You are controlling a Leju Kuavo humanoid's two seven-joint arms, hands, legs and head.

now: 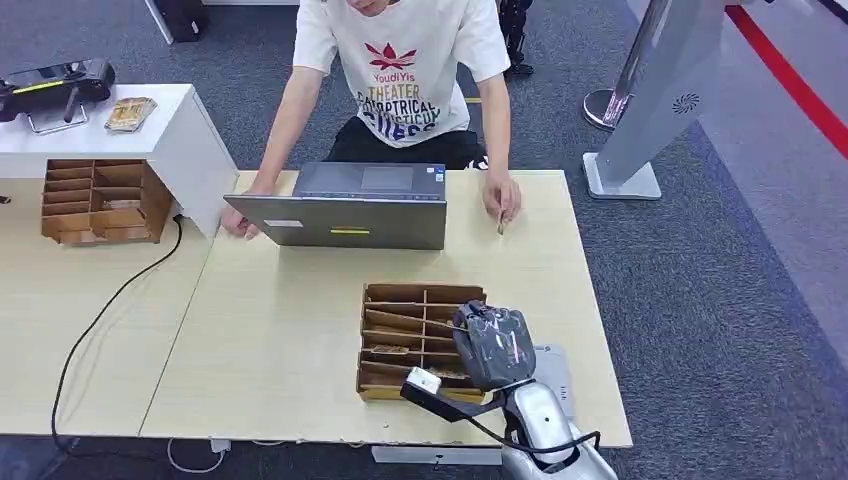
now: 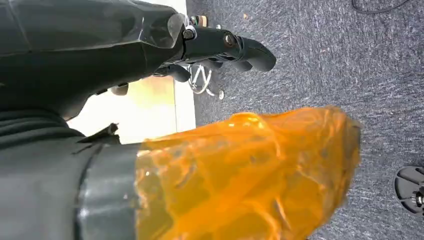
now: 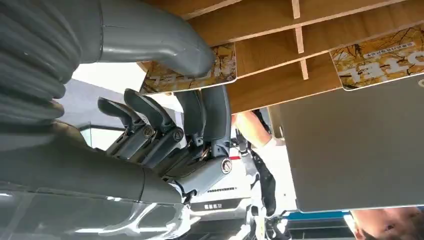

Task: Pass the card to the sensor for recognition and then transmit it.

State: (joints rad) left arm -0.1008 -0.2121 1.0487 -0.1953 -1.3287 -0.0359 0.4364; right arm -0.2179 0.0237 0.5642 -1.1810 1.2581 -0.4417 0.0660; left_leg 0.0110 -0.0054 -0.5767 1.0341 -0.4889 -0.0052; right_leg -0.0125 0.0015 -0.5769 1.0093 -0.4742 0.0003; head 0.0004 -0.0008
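A wooden card organiser stands at the table's front right, with patterned cards lying in its slots. My right hand reaches into its right side. In the right wrist view the thumb lies over a yellow-patterned card and the dark fingers close in under it, so my right hand pinches the card in its slot. Another card lies in a neighbouring slot. A flat pale grey device lies beside the organiser under my forearm. My left hand hangs over the carpet, holding nothing.
A grey laptop stands open at mid-table. Behind it a person grips its left edge and holds a small card to its right. A second organiser sits far left, with a cable trailing from it.
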